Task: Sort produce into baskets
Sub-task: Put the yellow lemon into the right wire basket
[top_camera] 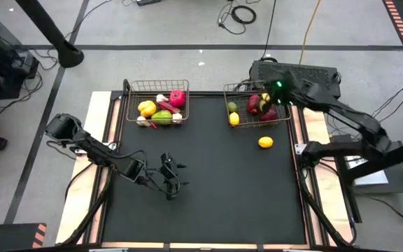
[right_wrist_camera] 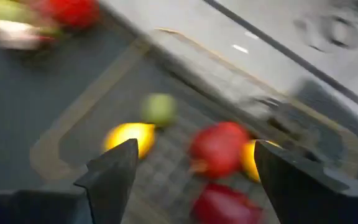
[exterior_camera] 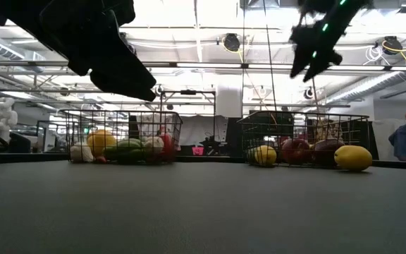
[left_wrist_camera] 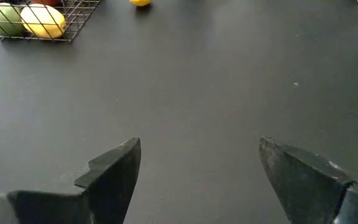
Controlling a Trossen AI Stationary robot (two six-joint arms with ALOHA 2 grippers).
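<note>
Right gripper [right_wrist_camera: 194,168] above right bronze wire-mesh basket [top_camera: 283,120], jaws wide, empty, as for release; stray yellow lemon [top_camera: 265,142] awaiting pickup; left gripper [left_wrist_camera: 197,168] idle, jaws wide, empty.

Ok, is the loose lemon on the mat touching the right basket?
Apart. In the high view the lemon lies on the black mat with a clear strip of mat showing between it and the right basket.

Table [top_camera: 208,196]: black matte top with pale wood edging along its sides. Resting directly on it: two wire baskets at the far edge, left basket [top_camera: 129,105] and right basket [top_camera: 285,123] (both holding produce), and one loose yellow lemon [top_camera: 265,142] just beside the right basket.
</note>
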